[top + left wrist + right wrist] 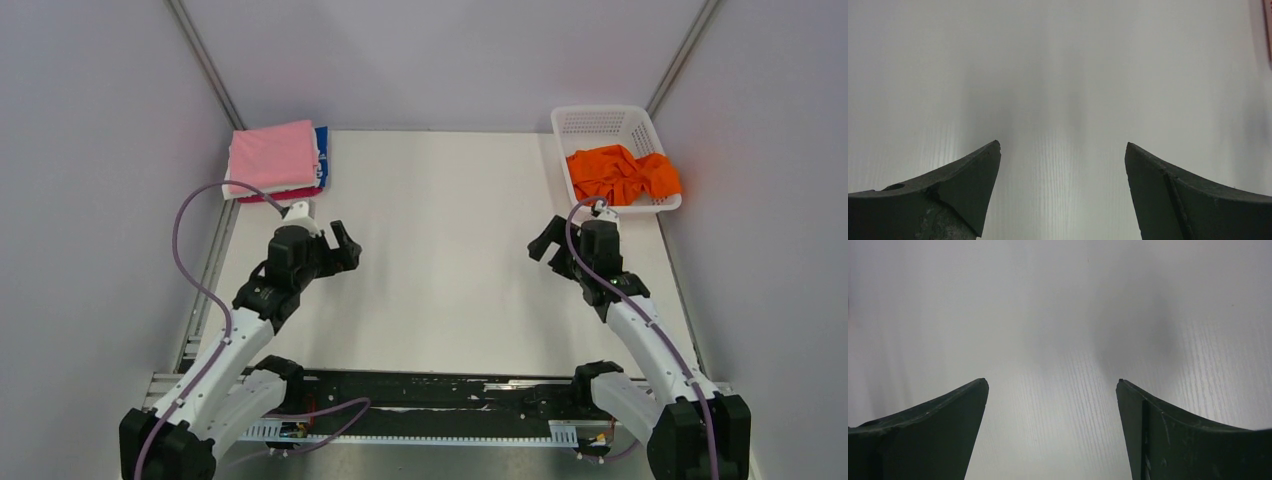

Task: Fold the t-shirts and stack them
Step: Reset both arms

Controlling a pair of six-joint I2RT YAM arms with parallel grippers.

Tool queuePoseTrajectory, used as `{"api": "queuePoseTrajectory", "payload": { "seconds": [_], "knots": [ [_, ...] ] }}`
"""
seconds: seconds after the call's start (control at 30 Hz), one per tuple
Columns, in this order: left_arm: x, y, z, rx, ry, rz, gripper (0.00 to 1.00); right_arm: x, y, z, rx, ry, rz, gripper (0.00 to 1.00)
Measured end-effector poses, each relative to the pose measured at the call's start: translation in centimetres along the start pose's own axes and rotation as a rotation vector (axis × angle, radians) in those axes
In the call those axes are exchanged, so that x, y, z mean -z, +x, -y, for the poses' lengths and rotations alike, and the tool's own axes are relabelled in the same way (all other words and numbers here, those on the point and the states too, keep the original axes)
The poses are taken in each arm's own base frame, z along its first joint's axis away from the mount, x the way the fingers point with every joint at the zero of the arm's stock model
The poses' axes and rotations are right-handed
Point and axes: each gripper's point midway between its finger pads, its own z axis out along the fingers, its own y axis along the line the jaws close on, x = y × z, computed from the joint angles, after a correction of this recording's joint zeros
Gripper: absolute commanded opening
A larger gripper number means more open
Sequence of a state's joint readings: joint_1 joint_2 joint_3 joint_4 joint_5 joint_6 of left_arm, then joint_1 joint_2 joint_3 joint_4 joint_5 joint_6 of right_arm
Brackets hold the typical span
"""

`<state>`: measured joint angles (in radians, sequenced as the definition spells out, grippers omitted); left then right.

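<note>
A folded light pink t-shirt (272, 155) lies on top of a stack at the table's back left, with a blue shirt (322, 150), a white one and a magenta one (290, 194) showing at its edges. A crumpled orange t-shirt (622, 173) lies in the white basket (602, 121) at the back right. My left gripper (345, 245) is open and empty over the bare table, in front of the stack; it also shows in the left wrist view (1063, 147). My right gripper (546, 243) is open and empty left of the basket; the right wrist view (1052, 382) shows only table between its fingers.
The white table (440, 260) spreads between the arms. Grey walls enclose it at left, back and right. A black rail (430, 390) with cables runs along the near edge by the arm bases.
</note>
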<state>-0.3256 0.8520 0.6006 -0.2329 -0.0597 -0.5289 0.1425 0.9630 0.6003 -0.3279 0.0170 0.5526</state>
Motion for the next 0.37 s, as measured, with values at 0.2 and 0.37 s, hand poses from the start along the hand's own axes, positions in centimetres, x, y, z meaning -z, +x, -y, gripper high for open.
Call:
{"api": "queuePoseTrajectory", "payload": {
  "seconds": [0.2,0.37],
  "knots": [
    [1.3,0.1,-1.3,0.007,-0.060,0.016,1.00,0.4,-0.3,-0.7,0.000,-0.050,0.032,1.00],
    [1.4,0.2,-1.9,0.005,-0.096,0.012,1.00,1.0,-1.2,-1.0,0.000,-0.073,0.095,1.00]
  ]
}}
